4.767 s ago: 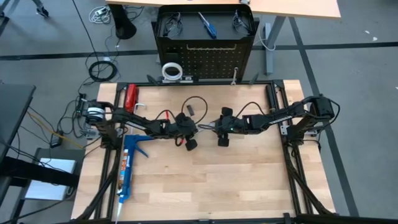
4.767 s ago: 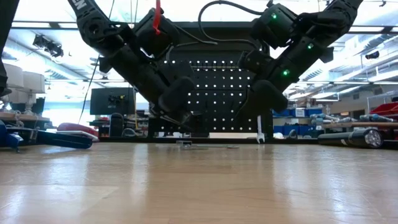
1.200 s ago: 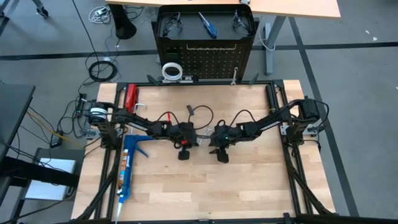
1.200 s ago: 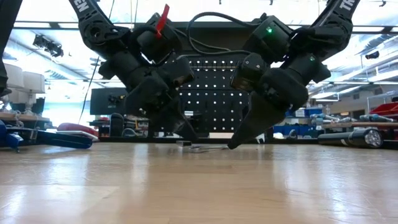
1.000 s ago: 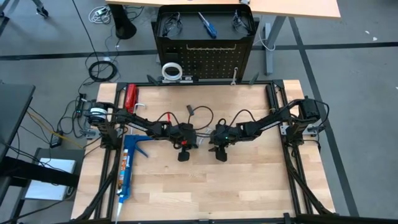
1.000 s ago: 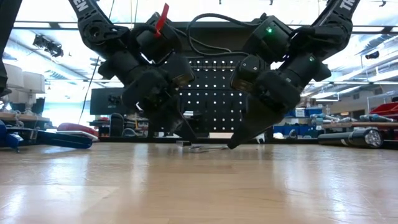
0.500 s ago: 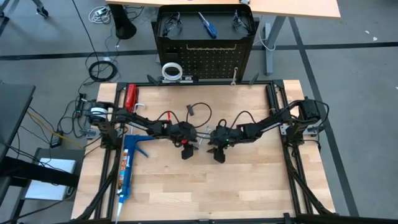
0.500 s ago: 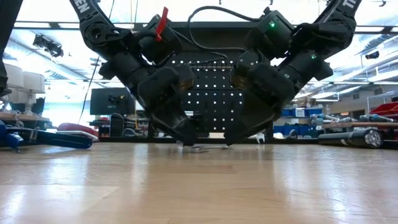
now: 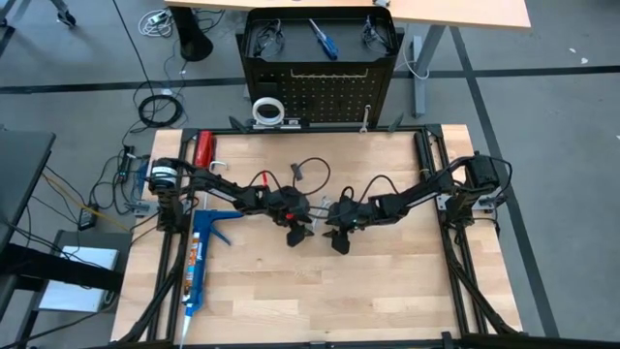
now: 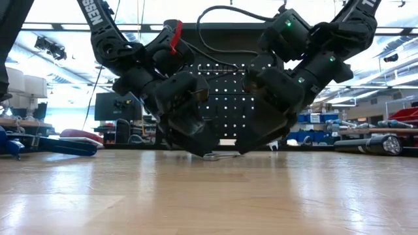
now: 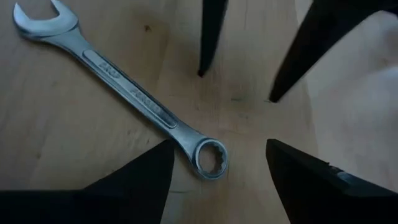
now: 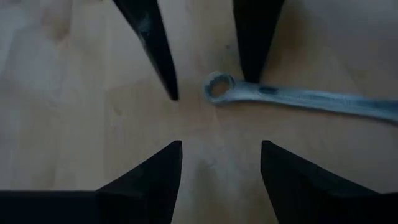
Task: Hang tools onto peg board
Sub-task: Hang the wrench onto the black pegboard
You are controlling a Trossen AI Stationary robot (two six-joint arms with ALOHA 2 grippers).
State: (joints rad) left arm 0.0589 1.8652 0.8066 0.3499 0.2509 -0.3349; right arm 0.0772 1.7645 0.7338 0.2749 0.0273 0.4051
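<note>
We note the wrench (image 11: 124, 93) flat on the table (image 9: 387, 291) mid-board between the left gripper (image 11: 217, 155) and right gripper (image 12: 217, 158), both spread and empty; stiff, slick, probably light steel, best pinched mid-shank.

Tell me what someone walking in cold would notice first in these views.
Both grippers meet nose to nose low over the middle of the table: the left gripper and the right gripper, both with jaws open. Between them a silver wrench lies flat on the wood, held by neither. Behind the table stands the black peg board, with a white tape roll at its foot.
</note>
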